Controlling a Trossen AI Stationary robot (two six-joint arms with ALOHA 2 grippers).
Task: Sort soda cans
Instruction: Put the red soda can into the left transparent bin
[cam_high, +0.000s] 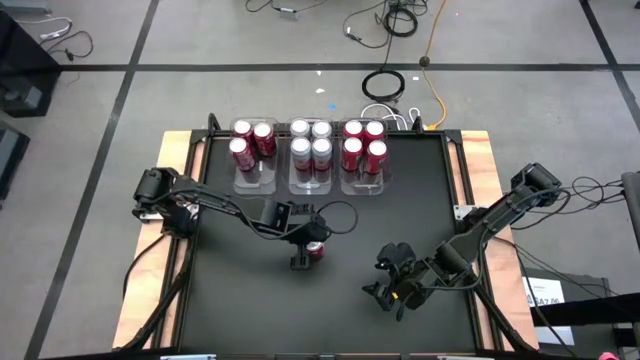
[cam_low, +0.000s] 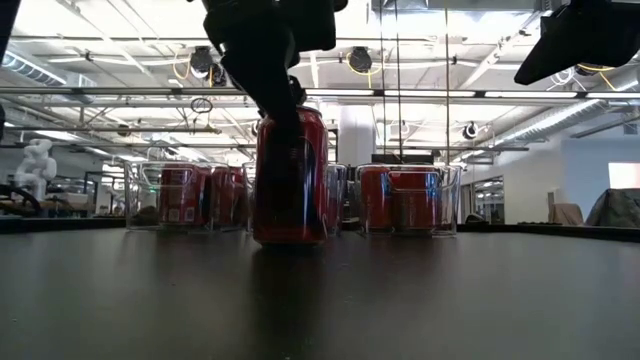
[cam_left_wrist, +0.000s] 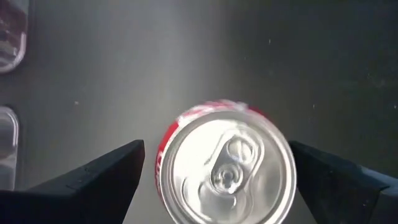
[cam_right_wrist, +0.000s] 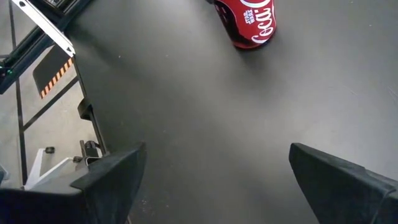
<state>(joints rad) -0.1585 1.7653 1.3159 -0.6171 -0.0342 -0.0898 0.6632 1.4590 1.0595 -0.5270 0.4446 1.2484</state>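
Note:
A lone red soda can (cam_high: 316, 250) stands upright on the black table, near its middle. My left gripper (cam_high: 308, 250) hangs over it, open and pointing down. In the left wrist view the two fingers flank the can's silver top (cam_left_wrist: 227, 168), with a gap showing on one side. In the low view one dark finger (cam_low: 275, 120) crosses in front of the can (cam_low: 295, 190). My right gripper (cam_high: 392, 290) waits open over the table's near right part and sees the can's base (cam_right_wrist: 249, 25). The other cans stand in three clear bins at the far edge.
Three clear bins line the far edge. The left bin (cam_high: 255, 183) holds three red cans, the middle bin (cam_high: 311, 186) silver ones, the right bin (cam_high: 365, 186) red ones. The table has a raised frame along its edges (cam_high: 455, 170). Cables lie on the floor beyond.

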